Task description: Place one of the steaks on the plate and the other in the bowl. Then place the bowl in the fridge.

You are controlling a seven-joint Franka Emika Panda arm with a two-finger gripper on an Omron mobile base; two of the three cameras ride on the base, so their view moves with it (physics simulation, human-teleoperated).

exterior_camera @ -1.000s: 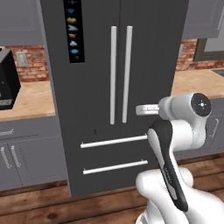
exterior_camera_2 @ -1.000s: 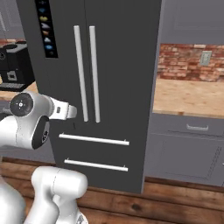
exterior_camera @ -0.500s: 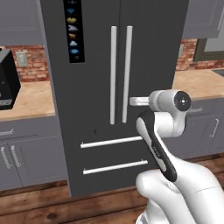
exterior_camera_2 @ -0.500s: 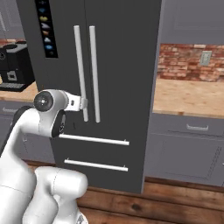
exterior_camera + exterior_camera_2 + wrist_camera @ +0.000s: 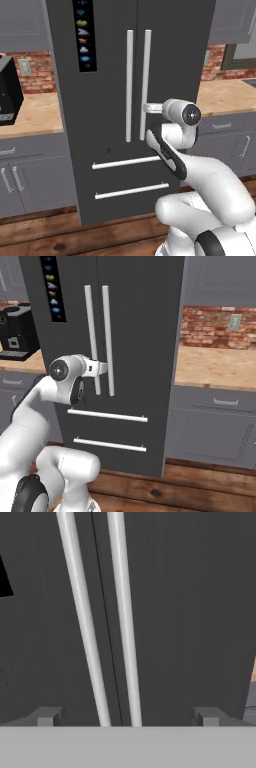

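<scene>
The fridge (image 5: 105,125) is a tall dark grey French-door unit with both doors shut. It also fills the right base view (image 5: 140,356) and the hand view (image 5: 190,612). My gripper (image 5: 148,107) is raised level with the lower part of the right door's silver handle (image 5: 146,75), its tip right at the bar. From the other side my gripper (image 5: 103,367) sits just left of the handles (image 5: 106,331). In the hand view the gripper (image 5: 127,718) is open and empty, with both handles (image 5: 124,627) between its fingertips (image 5: 47,717). The steaks, plate and bowl are out of view.
Wooden counters over grey cabinets flank the fridge (image 5: 35,115) (image 5: 215,366). A black coffee machine (image 5: 17,331) stands on the left counter. Two drawer bar handles (image 5: 127,162) run below the doors. The floor in front is wood (image 5: 175,486).
The arm has swung left toward the fridge doors, carrying the open gripper from right of the handles up to the right door's handle. The fridge stays shut.
</scene>
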